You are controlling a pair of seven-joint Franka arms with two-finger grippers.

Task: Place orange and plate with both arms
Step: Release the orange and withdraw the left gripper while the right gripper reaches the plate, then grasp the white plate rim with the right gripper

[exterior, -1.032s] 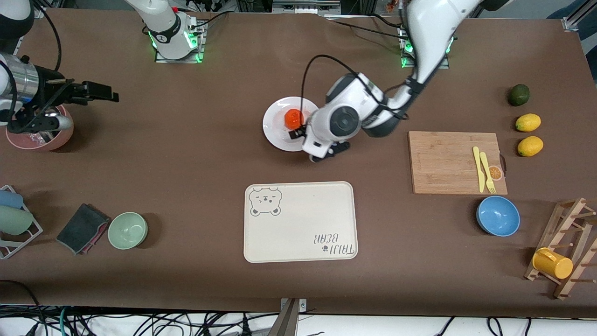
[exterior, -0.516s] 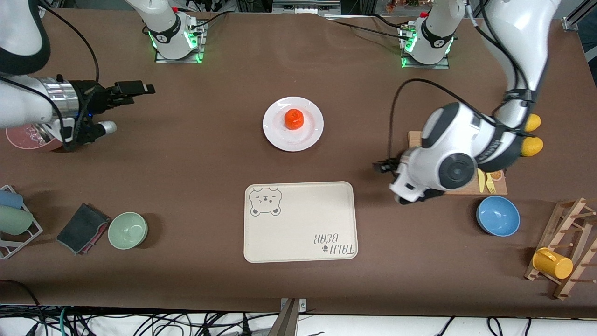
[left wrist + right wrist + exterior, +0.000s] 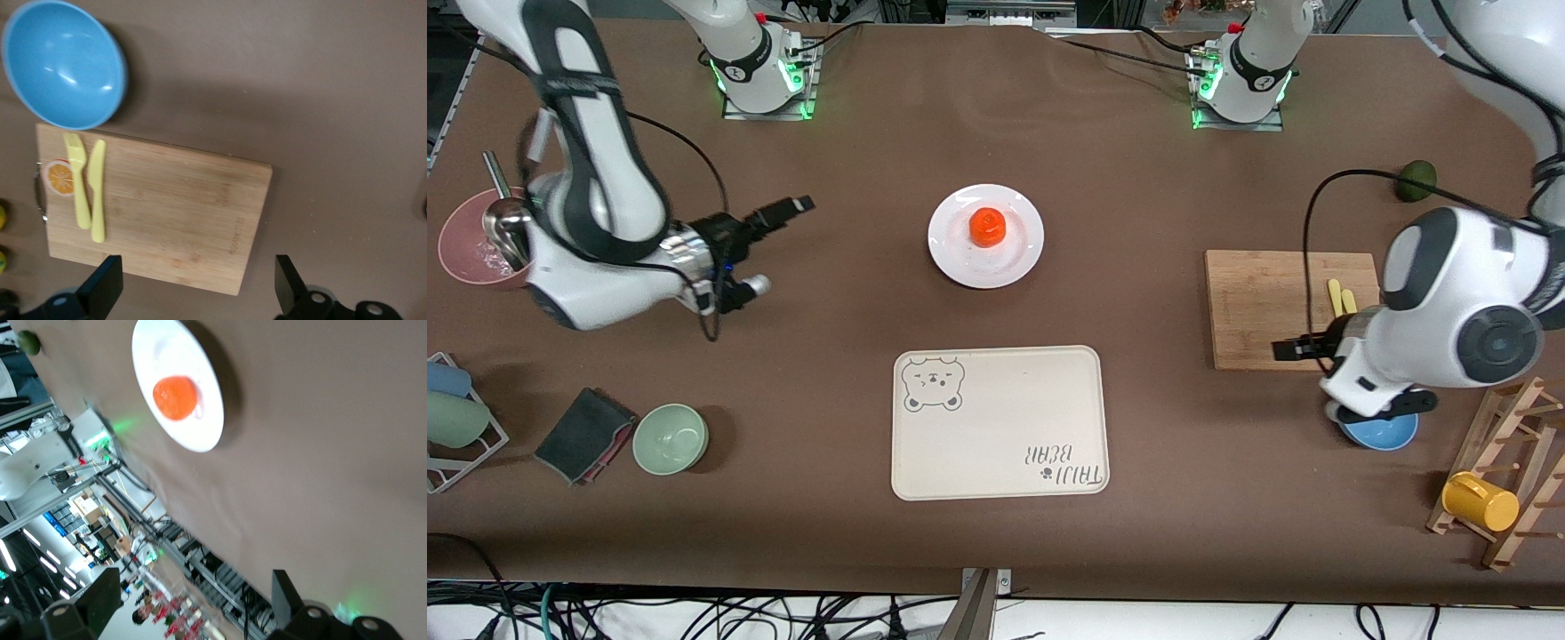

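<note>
On the brown bench [image 3: 854, 293] we see the orange [image 3: 987, 226] resting on the plate [image 3: 960, 253], farther from the front camera than the tray [image 3: 996, 444]. Our left hand [image 3: 1294, 348] hangs open and empty over the cutting board [image 3: 1254, 302], our right hand [image 3: 778, 213] open and empty toward its own end. We judge the placing not yet done.

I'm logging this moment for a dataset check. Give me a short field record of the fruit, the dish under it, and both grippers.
orange: small round red-orange fruit, resting on the plate
plate: round white glossy plate, on the brown table, farther from the front camera than the cream bear tray
left gripper: open, empty, over the bamboo cutting board
right gripper: open, empty, over bare table toward the right arm's end
</note>
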